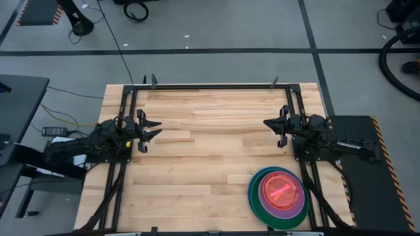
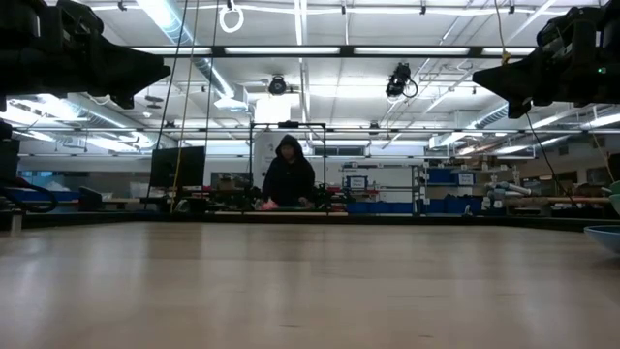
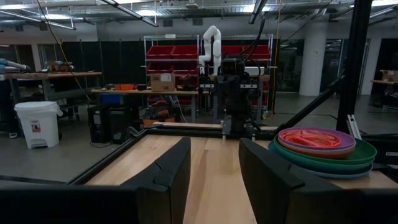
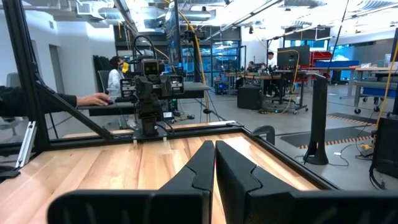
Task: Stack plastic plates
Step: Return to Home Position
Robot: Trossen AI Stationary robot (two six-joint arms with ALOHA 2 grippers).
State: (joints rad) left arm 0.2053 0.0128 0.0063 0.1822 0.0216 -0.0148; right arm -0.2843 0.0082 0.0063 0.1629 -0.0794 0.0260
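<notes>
Dark fingers of the left gripper [image 3: 214, 158] fill the front of the left wrist view, parted with a clear gap and holding nothing; those of the right gripper [image 4: 214, 152] press together along 1 seam, closed on nothing.

Under them lies the worktop [image 1: 210, 141], largest of all; the left arm hangs folded over its left edge and the right arm over its right edge, each about midway along, the 2 grippers aimed at one another across bare wood. That reads as a parked pose, chosen to keep both arms out of the way of the work.

By the right edge, close to the corner at the bottom of the high view, the plastic plates [image 1: 279, 196] stand as 1 stack, near the right arm's base and touching neither gripper. Order runs widest below to narrowest above, so each plate sits inside the last and nothing overhangs: blue plate [image 2: 605, 233] lowest; green plate [image 3: 354, 155] above it; then the purple plate [image 3: 323, 149]; the pink plate [image 3: 311, 135] on top. Plates between these cannot be told apart, so all 9 cannot be confirmed.

Stacking looks finished; only settling the arms seems left.

Beyond the table a person [image 2: 288, 174] stands at a bench.
</notes>
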